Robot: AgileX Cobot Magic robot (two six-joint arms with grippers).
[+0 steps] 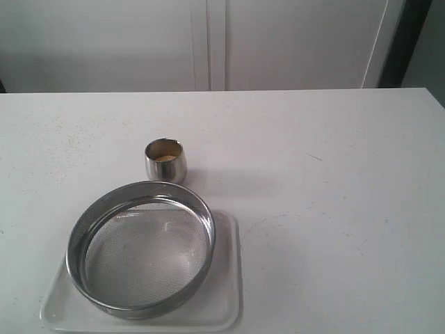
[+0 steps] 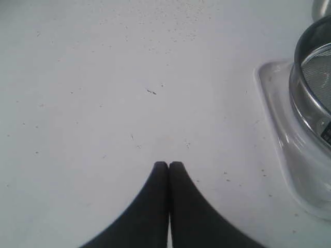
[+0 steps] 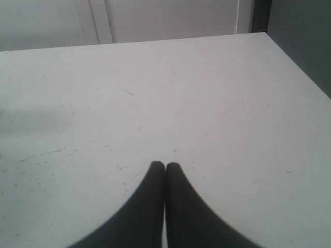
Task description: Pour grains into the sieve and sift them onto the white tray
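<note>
sieve (image 1: 141, 247) is sitting mesh-down on the white tray (image 1: 226, 306), so anything dropping through is landing straight on the tray; looks staged for that

exterior view: it's sitting off-centre toward the tray's 12 o'clock side, its rim overhanging that edge

grains (image 1: 165, 158) are sitting in the small steel cup (image 1: 165, 167), which is standing upright at 12 o'clock of the sieve, just beside its rim; my guess is it's placed close to keep the pour short

mesh is looking empty, so I'm reading the pour as not yet begun

a few stray specks (image 1: 69, 136) are lying on the table (image 1: 334, 174) around 10 o'clock of the cup

left gripper (image 2: 168, 164): fingers pressing together, nothing between them, hanging over bare table, with a tray corner and the sieve wall showing nearby

right gripper (image 3: 165, 165): same, tips meeting, carrying nothing, looking out over bare tabletop with no task item in its view

neither arm is showing in the exterior view, so both are sitting well apart from the cup; one will need to open up before going for it
</note>
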